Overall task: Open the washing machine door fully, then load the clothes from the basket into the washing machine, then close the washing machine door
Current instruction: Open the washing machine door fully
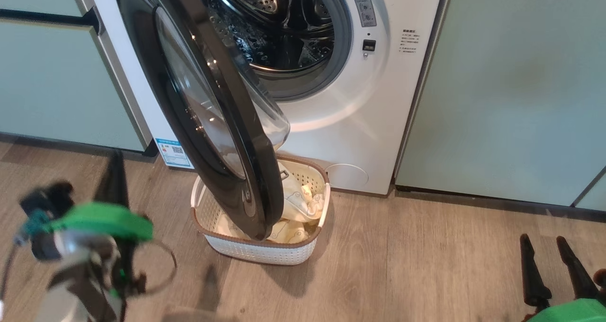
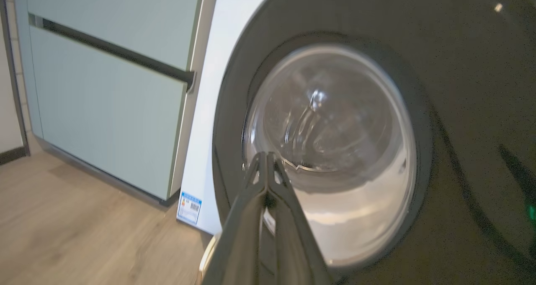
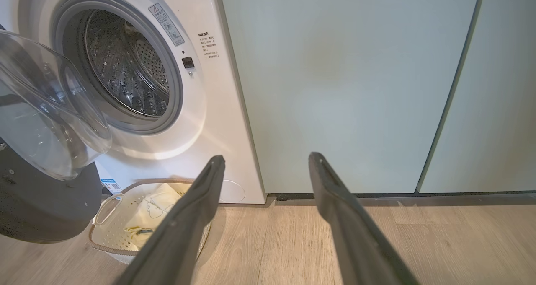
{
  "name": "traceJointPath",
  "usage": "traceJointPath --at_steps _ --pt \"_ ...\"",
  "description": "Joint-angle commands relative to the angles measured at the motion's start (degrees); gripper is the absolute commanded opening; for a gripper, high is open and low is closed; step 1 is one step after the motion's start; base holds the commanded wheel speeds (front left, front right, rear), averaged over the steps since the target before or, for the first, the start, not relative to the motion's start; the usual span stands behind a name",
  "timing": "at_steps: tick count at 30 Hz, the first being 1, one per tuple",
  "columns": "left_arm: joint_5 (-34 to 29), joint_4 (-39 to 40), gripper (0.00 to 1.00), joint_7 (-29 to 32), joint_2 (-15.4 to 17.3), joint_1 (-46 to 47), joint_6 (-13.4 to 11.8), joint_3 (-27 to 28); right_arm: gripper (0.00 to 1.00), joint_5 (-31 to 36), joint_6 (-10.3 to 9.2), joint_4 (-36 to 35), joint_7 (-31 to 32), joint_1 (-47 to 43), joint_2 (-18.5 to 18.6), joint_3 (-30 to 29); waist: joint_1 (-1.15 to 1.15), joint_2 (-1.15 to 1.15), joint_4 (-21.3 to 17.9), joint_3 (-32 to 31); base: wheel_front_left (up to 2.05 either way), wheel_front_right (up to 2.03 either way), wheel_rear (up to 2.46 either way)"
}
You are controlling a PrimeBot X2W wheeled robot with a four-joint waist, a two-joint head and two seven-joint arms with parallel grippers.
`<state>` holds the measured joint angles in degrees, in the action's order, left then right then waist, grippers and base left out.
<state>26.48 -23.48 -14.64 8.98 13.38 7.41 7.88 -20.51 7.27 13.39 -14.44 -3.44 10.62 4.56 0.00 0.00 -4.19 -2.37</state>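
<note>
From the head: low at the left and blurred, the left hand [image 1: 115, 163], fingers pressed together on nothing. Ahead of it and to its right, apart from it, the washing machine door [image 1: 203, 109], swung partway out from the washing machine [image 1: 360, 113], with the steel drum bare behind. Past the door's lower edge from that hand, the basket [image 1: 255, 253] on the wooden floor [image 1: 402, 265], with the clothes [image 1: 296, 203] heaped inside and partly hidden by the door. Low at the right, the right hand [image 1: 542, 239], fingers spread wide and empty, the basket well off to its left.

From the left wrist: two fingers closed tip to tip, aimed at the lower left of the door's clear glass bowl; touching or just short, impossible to tell. Left of the hand, the machine's white front with a blue label [image 2: 189, 207], then pale green cabinets [image 2: 104, 109].

From the right wrist: fingers wide apart, nothing between. Straight ahead, a green cabinet panel. Ahead and leftward, the open drum and the door's bowl. Lower, behind the left finger, the basket holding the clothes.
</note>
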Motion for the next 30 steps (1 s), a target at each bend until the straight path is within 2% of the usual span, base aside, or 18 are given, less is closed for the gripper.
traceJointPath --at_steps 1,5,12,18,24,30 --pt "0.5 3.3 0.0 0.0 2.4 5.3 -0.4 2.8 1.0 0.1 0.22 -1.6 -0.6 0.6 0.7 1.0 0.0 0.0 0.1 0.0 0.0 0.0 0.0" --pt "2.0 8.3 0.0 2.6 2.6 9.6 -1.9 3.5 1.0 0.1 0.22 -1.5 -0.6 0.5 0.5 1.0 0.0 0.0 0.3 0.0 0.0 0.0 0.0" --pt "4.2 21.7 0.0 10.4 1.4 16.9 -5.7 2.3 1.0 0.0 0.22 -1.3 -0.6 0.2 0.1 1.3 0.0 0.0 0.7 -0.1 0.0 0.0 0.0" --pt "4.3 29.8 0.0 16.8 0.1 22.1 -7.8 -1.8 1.0 0.0 0.22 -1.2 -0.6 0.1 0.1 1.6 0.0 0.0 1.0 -0.3 0.0 0.0 0.0" --pt "2.5 35.1 0.0 22.3 -3.2 24.6 -8.7 -11.3 1.0 -0.1 0.22 -0.9 -0.6 0.2 0.2 1.7 0.0 0.0 1.4 -0.8 0.0 0.0 0.0" --pt "2.0 38.0 0.0 24.6 -5.4 23.4 -9.7 -22.2 1.0 -0.2 0.22 -0.9 -0.6 0.1 0.4 1.9 0.0 0.0 1.7 -1.2 0.0 0.0 0.0"
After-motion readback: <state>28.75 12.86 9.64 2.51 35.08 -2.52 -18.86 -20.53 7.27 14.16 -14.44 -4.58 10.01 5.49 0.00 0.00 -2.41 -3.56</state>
